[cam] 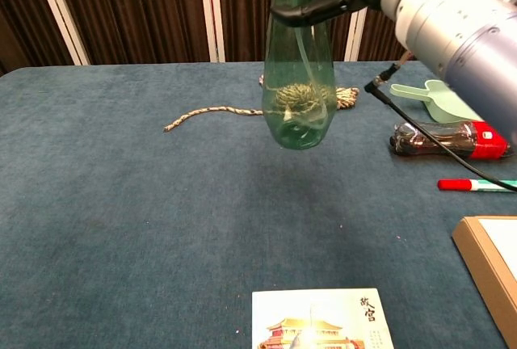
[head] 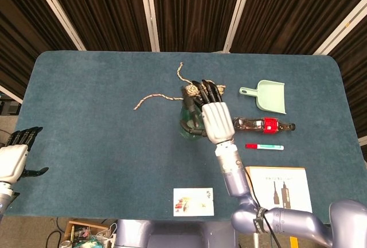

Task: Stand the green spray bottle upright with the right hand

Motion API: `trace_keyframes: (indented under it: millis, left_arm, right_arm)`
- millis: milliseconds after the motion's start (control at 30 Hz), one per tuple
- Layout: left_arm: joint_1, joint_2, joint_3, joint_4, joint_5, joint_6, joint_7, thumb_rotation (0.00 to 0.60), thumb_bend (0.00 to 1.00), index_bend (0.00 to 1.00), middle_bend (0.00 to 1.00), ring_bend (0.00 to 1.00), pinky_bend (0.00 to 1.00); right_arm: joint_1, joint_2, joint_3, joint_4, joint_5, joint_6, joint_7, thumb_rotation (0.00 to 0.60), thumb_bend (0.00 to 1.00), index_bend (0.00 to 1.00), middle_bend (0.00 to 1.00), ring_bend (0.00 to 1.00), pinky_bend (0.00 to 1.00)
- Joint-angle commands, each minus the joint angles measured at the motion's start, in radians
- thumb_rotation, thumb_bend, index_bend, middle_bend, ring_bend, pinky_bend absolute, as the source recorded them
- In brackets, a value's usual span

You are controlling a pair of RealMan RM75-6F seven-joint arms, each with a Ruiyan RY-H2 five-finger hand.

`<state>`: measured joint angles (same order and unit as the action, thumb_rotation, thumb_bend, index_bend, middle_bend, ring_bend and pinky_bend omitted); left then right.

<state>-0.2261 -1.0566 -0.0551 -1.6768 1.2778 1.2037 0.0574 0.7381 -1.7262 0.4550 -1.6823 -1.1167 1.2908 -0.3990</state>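
The green spray bottle (cam: 300,82) hangs upright in the air over the middle of the table, its rounded base a little above the blue cloth. My right hand (head: 216,120) grips it high on the body, near the neck. In the chest view my wrist, part of the white hand and dark fingers (cam: 313,8) wrapped around the bottle show, and the spray head is cut off by the top edge. From the head view the bottle (head: 188,123) is seen from above, partly hidden by the hand. My left hand (head: 14,157) hovers open over the table's left edge, holding nothing.
A coiled rope (head: 198,89) lies just behind the bottle. To the right are a green dustpan (head: 269,96), a cola bottle (head: 264,124) lying on its side and a red marker (head: 264,146). A box (head: 281,188) and a card (head: 193,201) sit near the front edge.
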Motion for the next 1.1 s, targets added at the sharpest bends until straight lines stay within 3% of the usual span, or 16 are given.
trace_keyframes:
  millis: [33, 200, 667, 900, 1100]
  left_arm:
    - [-0.002, -0.001, 0.001, 0.000, 0.001, -0.003, 0.002, 0.600, 0.03, 0.06, 0.05, 0.05, 0.00]
    - [-0.004, -0.002, 0.002, 0.001, 0.001, -0.006, 0.003, 0.600, 0.03, 0.06, 0.05, 0.05, 0.00]
    - [-0.004, -0.002, 0.013, -0.004, 0.022, -0.001, 0.007, 0.600, 0.03, 0.06, 0.05, 0.05, 0.00]
    - [-0.005, 0.000, 0.018, -0.004, 0.035, -0.002, -0.001, 0.600, 0.03, 0.06, 0.05, 0.05, 0.00]
    - [-0.004, 0.002, 0.020, -0.002, 0.044, 0.002, -0.009, 0.600, 0.03, 0.06, 0.05, 0.05, 0.00]
  right_arm:
    - [-0.052, 0.039, 0.076, -0.065, 0.153, -0.062, 0.166, 0.600, 0.55, 0.93, 0.10, 0.00, 0.03]
    - [-0.074, 0.048, 0.083, -0.047, 0.204, -0.087, 0.263, 0.600, 0.55, 0.93, 0.10, 0.00, 0.02]
    - [-0.099, -0.103, -0.094, 0.219, -0.153, 0.199, 0.257, 0.600, 0.56, 0.92, 0.08, 0.00, 0.02]
    - [-0.123, -0.149, -0.149, 0.281, -0.198, 0.221, 0.257, 0.600, 0.56, 0.92, 0.07, 0.00, 0.02]
    - [-0.138, -0.177, -0.157, 0.311, -0.199, 0.215, 0.261, 0.600, 0.56, 0.92, 0.07, 0.00, 0.02]
